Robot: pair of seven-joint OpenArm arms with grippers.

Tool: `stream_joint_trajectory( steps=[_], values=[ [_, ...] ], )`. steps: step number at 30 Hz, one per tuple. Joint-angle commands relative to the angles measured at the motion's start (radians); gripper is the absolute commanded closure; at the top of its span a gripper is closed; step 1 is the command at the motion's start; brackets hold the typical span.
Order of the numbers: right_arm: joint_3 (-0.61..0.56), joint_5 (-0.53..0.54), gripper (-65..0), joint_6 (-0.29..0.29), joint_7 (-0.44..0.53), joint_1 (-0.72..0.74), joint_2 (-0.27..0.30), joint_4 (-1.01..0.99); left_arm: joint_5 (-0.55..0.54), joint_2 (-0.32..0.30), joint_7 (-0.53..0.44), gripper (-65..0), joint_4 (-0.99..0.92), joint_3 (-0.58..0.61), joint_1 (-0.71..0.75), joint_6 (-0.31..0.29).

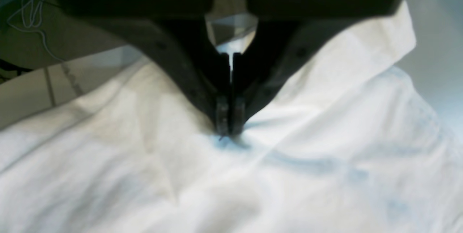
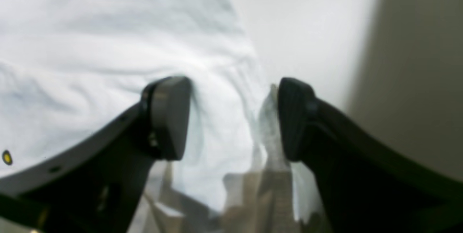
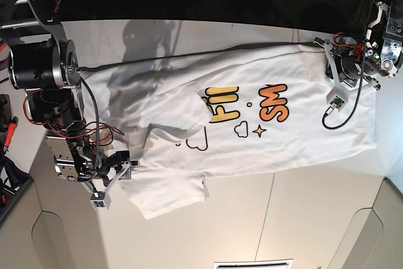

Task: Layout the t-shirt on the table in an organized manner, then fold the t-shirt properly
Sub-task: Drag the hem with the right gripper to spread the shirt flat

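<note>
The white t-shirt (image 3: 296, 130) lies spread on the table (image 3: 283, 218), its orange and yellow letters facing up, with folds and a bunched sleeve at its left end. My left gripper (image 1: 228, 130) is shut on a pinch of the shirt's fabric; in the base view it sits at the shirt's far right corner (image 3: 320, 44). My right gripper (image 2: 231, 117) stands open over the shirt's edge, a ridge of white fabric (image 2: 224, 124) lying between its pads. In the base view it is at the shirt's left end (image 3: 129, 165).
The thin dark seam (image 3: 266, 215) runs across the tabletop in front of the shirt. Both arm bases, with loose cables (image 3: 38, 118), stand at the table's left and right sides. Curved cut-outs (image 3: 47, 244) mark the front corners.
</note>
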Motion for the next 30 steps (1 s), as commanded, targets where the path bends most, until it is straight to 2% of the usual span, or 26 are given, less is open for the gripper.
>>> stream_joint_trajectory(
  steps=[1,3,5,7,11,15,17,20,25,27,30],
  values=[
    [0.001,0.020,-38.1,-0.003,0.018,0.033,0.005,0.014,-0.003,-0.016,-0.014,0.0,0.015,-0.008,-0.008,0.000],
    [0.001,0.037,-38.1,-0.003,0.039,0.033,0.005,0.017,-0.003,-0.016,-0.014,0.0,0.015,-0.008,-0.008,0.001],
    [0.001,0.036,-38.1,-0.003,0.098,0.031,0.005,0.025,-0.003,-0.016,-0.014,0.0,0.015,-0.008,-0.008,0.001],
    [0.001,0.036,-38.1,-0.010,0.108,0.031,0.006,0.035,-0.003,-0.016,-0.014,0.0,0.015,-0.008,-0.008,0.001],
    [0.001,0.036,-38.0,-0.085,0.118,0.030,0.006,0.039,-0.003,-0.016,-0.013,0.0,0.015,-0.008,-0.007,0.001],
    [0.001,0.036,-38.0,-0.108,0.123,0.016,0.008,0.039,-0.003,-0.016,-0.013,0.0,0.015,-0.008,-0.007,0.001],
    [0.001,0.044,-38.0,-0.097,0.123,-0.002,0.007,0.039,-0.003,-0.016,-0.013,0.0,0.015,-0.008,-0.008,0.001],
    [0.001,0.071,-38.0,-0.043,0.122,-0.036,0.007,0.039,-0.003,-0.016,-0.013,0.0,0.015,-0.008,-0.008,0.001],
    [0.001,0.070,-37.8,-0.016,0.123,-0.086,0.008,0.039,-0.003,-0.016,-0.013,0.0,0.015,-0.008,-0.008,0.001],
    [0.001,0.070,-30.6,0.023,0.123,-0.092,0.008,0.040,-0.003,-0.016,-0.014,0.0,0.015,-0.008,-0.008,0.001],
    [0.001,0.070,-7.4,0.069,0.123,-0.092,0.008,0.055,-0.002,-0.016,-0.018,0.0,0.015,-0.008,-0.008,0.001]
  ],
)
